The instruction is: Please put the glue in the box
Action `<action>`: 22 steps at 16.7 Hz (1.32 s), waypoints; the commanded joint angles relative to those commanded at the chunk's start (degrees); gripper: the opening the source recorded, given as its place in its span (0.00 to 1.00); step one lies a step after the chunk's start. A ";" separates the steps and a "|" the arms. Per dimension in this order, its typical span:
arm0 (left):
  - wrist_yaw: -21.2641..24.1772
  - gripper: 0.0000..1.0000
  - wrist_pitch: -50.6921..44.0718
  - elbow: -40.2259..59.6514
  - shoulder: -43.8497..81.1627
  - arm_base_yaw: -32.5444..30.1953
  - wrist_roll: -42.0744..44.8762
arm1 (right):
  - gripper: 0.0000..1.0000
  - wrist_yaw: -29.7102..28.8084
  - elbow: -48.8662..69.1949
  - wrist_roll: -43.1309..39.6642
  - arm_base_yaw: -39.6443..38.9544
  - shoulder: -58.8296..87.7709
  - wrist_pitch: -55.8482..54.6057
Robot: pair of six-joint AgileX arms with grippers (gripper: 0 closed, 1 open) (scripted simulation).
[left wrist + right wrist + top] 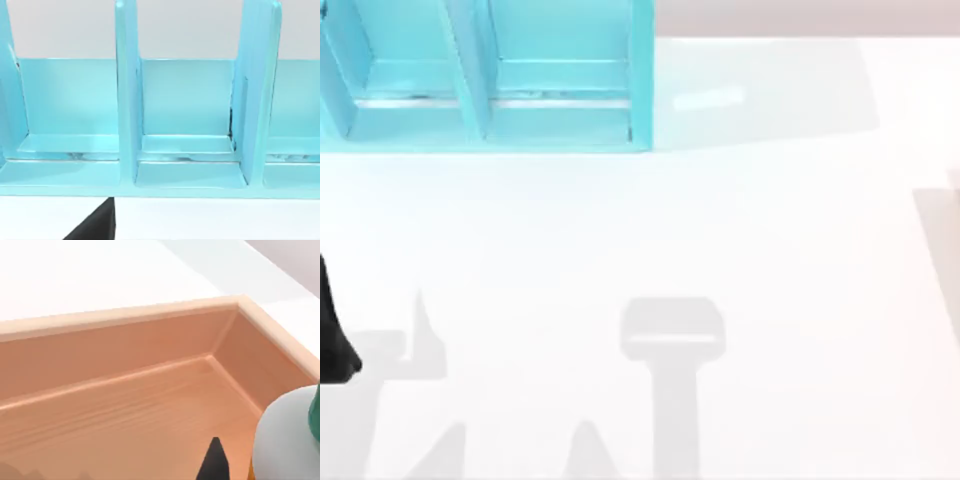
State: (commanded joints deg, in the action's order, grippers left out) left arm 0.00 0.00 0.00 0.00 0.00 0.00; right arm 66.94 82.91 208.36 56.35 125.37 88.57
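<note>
The glue (285, 440) shows in the right wrist view as white shoulders with a sliver of teal cap and a bit of orange label. It is upright, inside the walls of the light wooden box (125, 315), close to one side wall. A dark tip of my right gripper (215, 462) reaches over the box floor just beside the bottle. I cannot tell whether it holds the bottle, or whether the bottle rests on the floor. My left gripper (335, 330) is parked at the table's left edge, and its dark tip (95, 225) points toward the teal rack.
A teal rack (490, 80) with upright dividers stands at the back left of the white table (720, 230). In the left wrist view its compartments (185, 145) hold nothing.
</note>
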 joint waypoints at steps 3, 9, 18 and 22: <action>0.00 1.00 0.00 0.00 0.00 0.00 0.00 | 0.00 3.05 -2.36 6.15 3.70 1.70 6.62; 0.00 1.00 0.00 0.00 0.00 0.00 0.00 | 0.00 3.64 -2.90 7.21 4.44 2.11 7.86; 0.00 1.00 0.00 0.00 0.00 0.00 0.00 | 0.00 5.18 -5.32 18.28 1.51 0.31 -3.34; 0.00 1.00 0.00 0.00 0.00 0.00 0.00 | 0.00 7.80 -8.70 24.67 -1.41 -0.95 -10.03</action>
State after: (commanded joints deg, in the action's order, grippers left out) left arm 0.00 0.00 0.00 0.00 0.00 0.00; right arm 74.74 74.22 233.03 54.95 124.42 78.54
